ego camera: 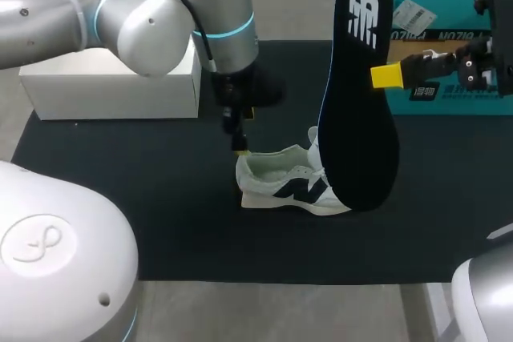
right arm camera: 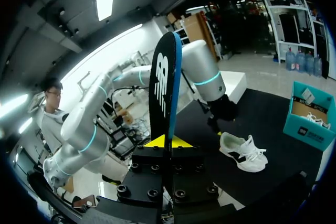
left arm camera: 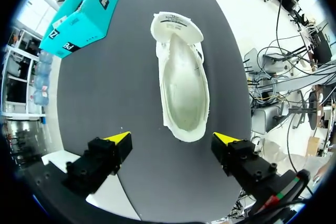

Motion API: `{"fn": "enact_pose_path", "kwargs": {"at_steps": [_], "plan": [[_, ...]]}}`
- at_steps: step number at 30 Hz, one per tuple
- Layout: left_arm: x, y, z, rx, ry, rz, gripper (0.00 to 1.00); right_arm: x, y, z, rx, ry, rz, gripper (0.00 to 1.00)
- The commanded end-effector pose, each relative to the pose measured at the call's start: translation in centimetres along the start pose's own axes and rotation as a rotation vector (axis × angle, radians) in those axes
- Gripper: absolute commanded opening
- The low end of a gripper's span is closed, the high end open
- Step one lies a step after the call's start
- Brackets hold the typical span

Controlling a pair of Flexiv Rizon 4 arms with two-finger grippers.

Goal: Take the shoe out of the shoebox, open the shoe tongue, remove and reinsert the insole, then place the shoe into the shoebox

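Right gripper (right arm camera: 169, 141) clamps the insole (right arm camera: 164, 90) upright, raised clear of the black mat (left arm camera: 105, 93). Left gripper (left arm camera: 172, 138) hangs open over the heel of the shoe (left arm camera: 181, 87), which stands on the mat. The shoebox (left arm camera: 86, 11) is ahead, at the mat's edge.

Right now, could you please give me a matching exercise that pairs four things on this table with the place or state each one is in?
Things:
1. black foam insole
2. white sneaker with a dark side logo
3. teal cardboard shoebox
4. left gripper

Places or states:
A. open, above the sneaker's heel
B. at the table's far right side
C. clamped upright in the right gripper
D. standing on its sole on the dark mat

Pairs: 1-C, 2-D, 3-B, 4-A
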State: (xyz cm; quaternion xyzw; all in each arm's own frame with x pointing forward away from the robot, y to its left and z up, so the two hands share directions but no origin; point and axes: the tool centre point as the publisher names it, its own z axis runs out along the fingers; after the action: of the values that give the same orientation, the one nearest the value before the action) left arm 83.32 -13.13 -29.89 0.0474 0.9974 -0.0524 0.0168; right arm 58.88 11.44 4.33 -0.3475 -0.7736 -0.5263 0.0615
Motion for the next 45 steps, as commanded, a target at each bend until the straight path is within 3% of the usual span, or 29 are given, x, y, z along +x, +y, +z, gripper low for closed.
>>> {"fn": "enact_pose_path", "kwargs": {"at_steps": [1,45], "plan": [[0.39,-0.41,0.19,-0.035,-0.01,-0.008,1.0,-0.01,0.5,0.24,0.008,0.0,0.001,0.0],[0.71,-0.05,0.32,-0.028,-0.028,-0.06,1.0,-0.01,0.5,0.24,0.008,0.0,0.001,0.0]]}}
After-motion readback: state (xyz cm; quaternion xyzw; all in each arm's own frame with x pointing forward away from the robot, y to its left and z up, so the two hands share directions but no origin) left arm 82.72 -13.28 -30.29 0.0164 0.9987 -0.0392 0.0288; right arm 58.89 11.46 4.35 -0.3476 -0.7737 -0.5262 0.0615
